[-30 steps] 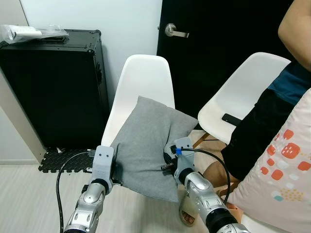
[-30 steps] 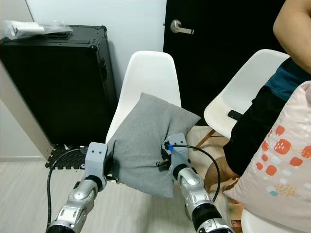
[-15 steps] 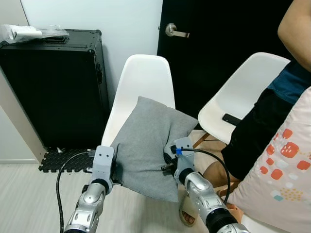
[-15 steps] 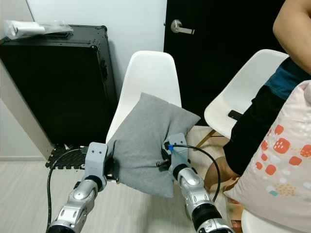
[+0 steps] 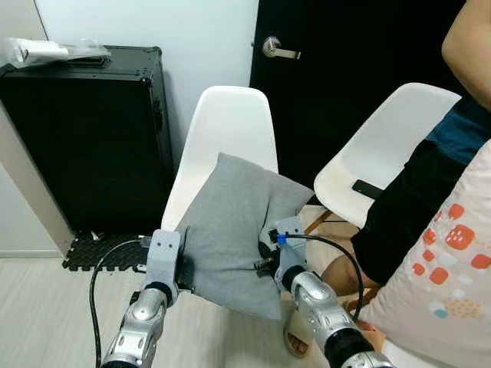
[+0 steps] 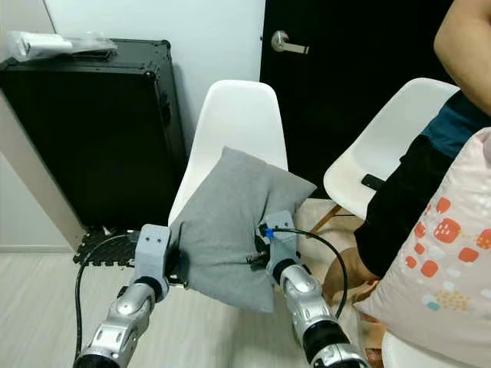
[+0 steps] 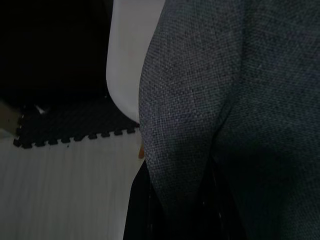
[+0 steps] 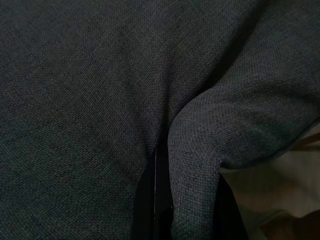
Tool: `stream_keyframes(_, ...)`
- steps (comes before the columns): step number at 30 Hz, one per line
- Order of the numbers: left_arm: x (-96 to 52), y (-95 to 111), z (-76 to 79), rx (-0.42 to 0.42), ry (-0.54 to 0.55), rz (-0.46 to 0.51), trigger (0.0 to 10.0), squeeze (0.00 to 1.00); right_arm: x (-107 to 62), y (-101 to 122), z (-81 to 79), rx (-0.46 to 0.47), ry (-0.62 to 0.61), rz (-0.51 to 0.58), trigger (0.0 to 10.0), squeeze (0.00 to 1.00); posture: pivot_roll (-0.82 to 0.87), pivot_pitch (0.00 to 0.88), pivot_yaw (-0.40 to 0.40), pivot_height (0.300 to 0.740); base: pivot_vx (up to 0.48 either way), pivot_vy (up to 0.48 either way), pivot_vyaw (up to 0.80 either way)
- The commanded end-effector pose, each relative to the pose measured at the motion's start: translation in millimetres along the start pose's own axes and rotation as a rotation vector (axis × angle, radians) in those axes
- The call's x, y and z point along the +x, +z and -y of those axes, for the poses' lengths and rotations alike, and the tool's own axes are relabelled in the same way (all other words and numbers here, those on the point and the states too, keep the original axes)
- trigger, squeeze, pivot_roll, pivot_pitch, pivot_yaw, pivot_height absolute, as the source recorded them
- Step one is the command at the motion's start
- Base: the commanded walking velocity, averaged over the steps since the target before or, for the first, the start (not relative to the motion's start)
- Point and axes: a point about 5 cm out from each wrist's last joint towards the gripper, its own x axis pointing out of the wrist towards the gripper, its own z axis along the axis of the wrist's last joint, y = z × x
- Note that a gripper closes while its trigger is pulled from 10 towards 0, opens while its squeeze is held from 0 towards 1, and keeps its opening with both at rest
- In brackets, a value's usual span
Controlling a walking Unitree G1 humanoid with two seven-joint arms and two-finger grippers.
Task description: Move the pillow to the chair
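While both arms reach forward, the soft grey woven-fabric pillow [image 5: 234,230] sits between them, tilted upright over the seat of the white moulded plastic chair [image 5: 222,134], its top corner leaning toward the backrest. Left gripper [image 7: 172,210] pinched onto the pillow's near left edge; wrist view shows a fold of cloth squeezed between the black fingers [image 7: 142,210]. Right gripper [image 8: 185,210] likewise clamped on a bunched ridge of the same pillow at its right lower edge, cloth wrapped over the fingers [image 8: 155,200]. Against the frames a second ago: pillow and both grippers sit in the same places, grip unchanged; only a slight camera drift. Beyond the left gripper, a black hard equipment case [image 5: 84,130] stands on dark foam mat tiles [image 5: 100,249], pale wood-look floor [image 5: 46,314] below. Past the right gripper, a black door [image 5: 345,69], a second white chair [image 5: 383,142] with a dark phone [image 5: 368,188], a seated person [image 5: 430,184], a patterned cushion [image 5: 453,284].
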Motion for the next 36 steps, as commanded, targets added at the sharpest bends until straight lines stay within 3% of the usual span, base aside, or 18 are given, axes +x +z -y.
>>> stream_keyframes(1, 4.3, 13, -21.2, 0.016, 0.1, 0.047, 10.0, 0.0, -1.6, -4, 5.4, -0.004, -0.019, -0.028, 10.0, 0.0, -0.01, 0.114, -0.065, 0.74, 0.0, 0.0, 0.0)
stream_keyframes(21, 5.9, 14, -17.3, 0.013, 0.09, 0.053, 10.0, 0.0, -3.4, -5, 7.1, -0.014, -0.021, -0.025, 10.0, 0.0, -0.02, 0.092, -0.052, 0.74, 0.0, 0.0, 0.0)
stream_keyframes(30, 9.8, 20, -19.0, 0.008, 0.098, 0.07, 10.0, 0.0, -1.0, 0, 11.1, 0.024, -0.056, -0.013, 10.0, 0.0, -0.01, 0.066, -0.056, 0.74, 0.0, 0.0, 0.0)
stream_keyframes(36, 10.0, 22, -18.5, 0.008, 0.094, 0.077, 10.0, 0.0, 0.5, 11, 11.1, 0.0, -0.038, 0.023, 10.0, 0.0, -0.02, 0.061, -0.054, 0.74, 0.0, 0.0, 0.0)
